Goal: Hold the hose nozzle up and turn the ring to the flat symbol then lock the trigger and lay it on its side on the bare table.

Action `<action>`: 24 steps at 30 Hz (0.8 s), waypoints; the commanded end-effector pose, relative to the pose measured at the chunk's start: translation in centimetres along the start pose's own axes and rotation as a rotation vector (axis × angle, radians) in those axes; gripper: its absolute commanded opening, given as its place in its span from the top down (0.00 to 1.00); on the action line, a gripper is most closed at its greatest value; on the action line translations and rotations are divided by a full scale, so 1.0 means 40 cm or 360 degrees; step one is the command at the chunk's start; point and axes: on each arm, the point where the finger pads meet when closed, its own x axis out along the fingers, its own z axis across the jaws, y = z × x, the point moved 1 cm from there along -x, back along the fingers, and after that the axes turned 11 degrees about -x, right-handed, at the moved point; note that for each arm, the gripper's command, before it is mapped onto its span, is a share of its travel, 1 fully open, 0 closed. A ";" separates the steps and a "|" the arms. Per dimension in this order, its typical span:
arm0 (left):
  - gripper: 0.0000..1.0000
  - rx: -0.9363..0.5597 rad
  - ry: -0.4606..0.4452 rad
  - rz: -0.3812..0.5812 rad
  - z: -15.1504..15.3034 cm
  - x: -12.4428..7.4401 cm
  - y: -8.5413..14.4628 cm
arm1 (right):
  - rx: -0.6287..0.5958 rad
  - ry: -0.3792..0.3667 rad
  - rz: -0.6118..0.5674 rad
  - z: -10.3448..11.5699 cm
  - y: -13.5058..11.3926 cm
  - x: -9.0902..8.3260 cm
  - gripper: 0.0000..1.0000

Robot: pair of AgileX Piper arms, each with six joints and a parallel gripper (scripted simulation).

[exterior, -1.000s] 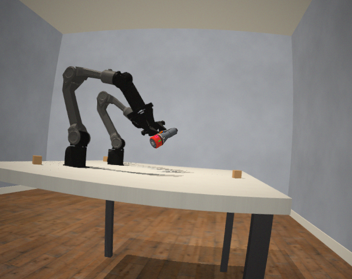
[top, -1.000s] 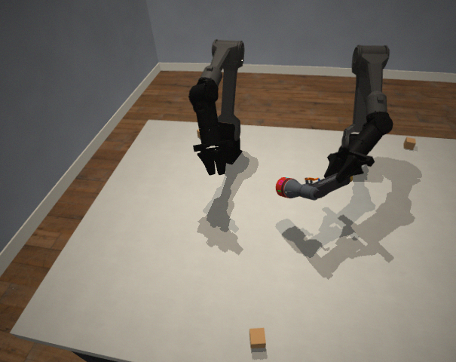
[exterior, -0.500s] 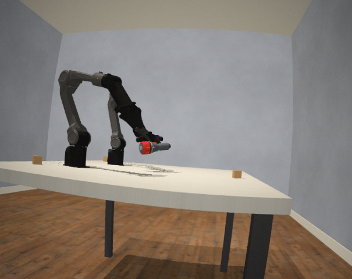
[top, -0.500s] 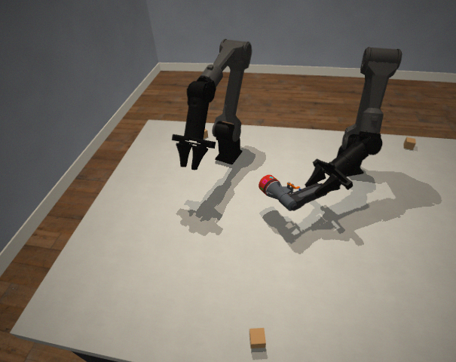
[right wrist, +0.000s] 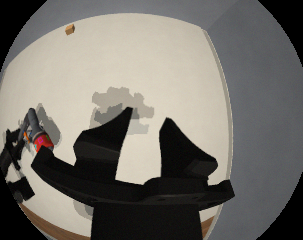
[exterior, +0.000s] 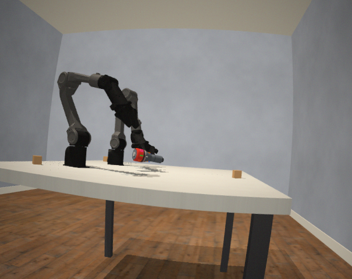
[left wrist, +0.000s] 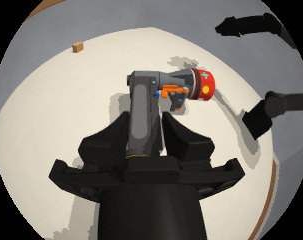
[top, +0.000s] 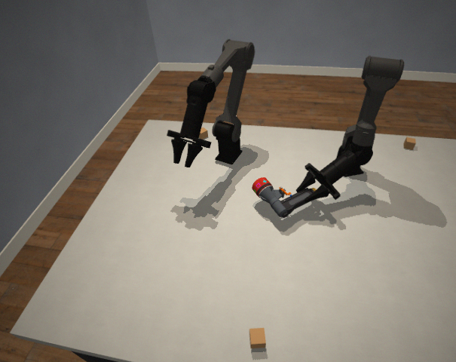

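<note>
The hose nozzle [top: 273, 201] [exterior: 155, 158] [left wrist: 140, 110] [right wrist: 33, 120] is held just above the table. My left gripper [top: 304, 195] [left wrist: 145, 119] is shut on its grey handle. The red spray ring [top: 262, 185] [exterior: 138, 154] [left wrist: 204, 84] [right wrist: 43, 142] shows a cyan plus and yellow dot in the left wrist view. In the exterior view, a green bar sits near a small white mark; exact alignment is too small to tell. Orange parts [left wrist: 173, 91] [top: 285, 191] lie by the trigger; lever positions are unclear. My right gripper [top: 182, 164] [right wrist: 147, 120] is open and empty, well away from the nozzle.
Wooden cubes stand near the front edge [top: 257, 337], back right [top: 409, 143] and back left [top: 203, 133] of the pale table [top: 161, 280] in the top view. Bare tabletop extends in front of the nozzle and beneath the right gripper.
</note>
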 end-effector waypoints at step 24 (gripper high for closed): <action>0.52 0.0015 0.0001 -0.0037 0.021 0.028 0.041 | -0.0002 0.0001 -0.0004 0.000 -0.001 -0.001 0.50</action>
